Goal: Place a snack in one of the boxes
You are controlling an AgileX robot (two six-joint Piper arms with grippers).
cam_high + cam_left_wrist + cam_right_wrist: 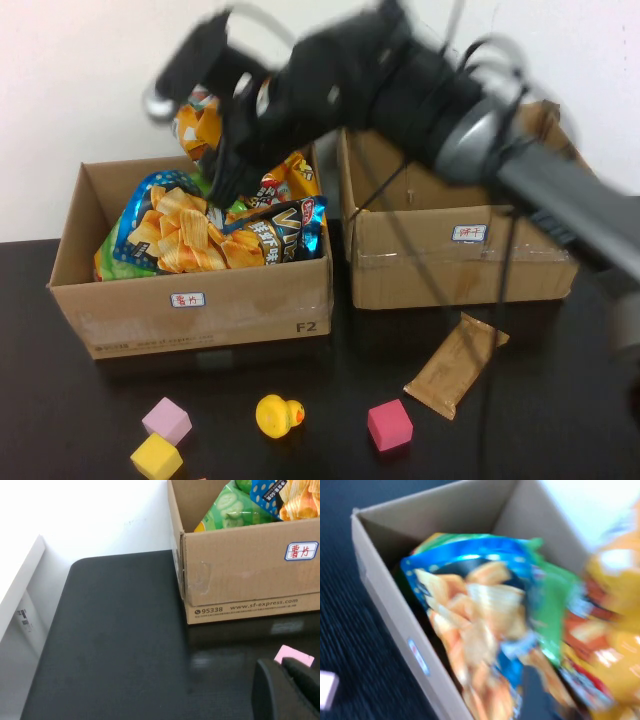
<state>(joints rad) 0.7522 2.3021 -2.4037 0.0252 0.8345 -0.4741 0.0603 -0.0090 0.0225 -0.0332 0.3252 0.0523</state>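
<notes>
My right arm reaches across from the right, and my right gripper hangs over the back of the left cardboard box. It has let go of an orange snack bag, which rests in the box; the bag fills the right side of the right wrist view. The box holds several chip bags, with a blue one on top. The right box stands open. My left gripper is shut and empty, low over the black table beside the left box's front corner.
A brown flat snack packet lies on the table in front of the right box. A pink block, a yellow block, a yellow duck and a magenta block lie along the front. A white wall stands behind.
</notes>
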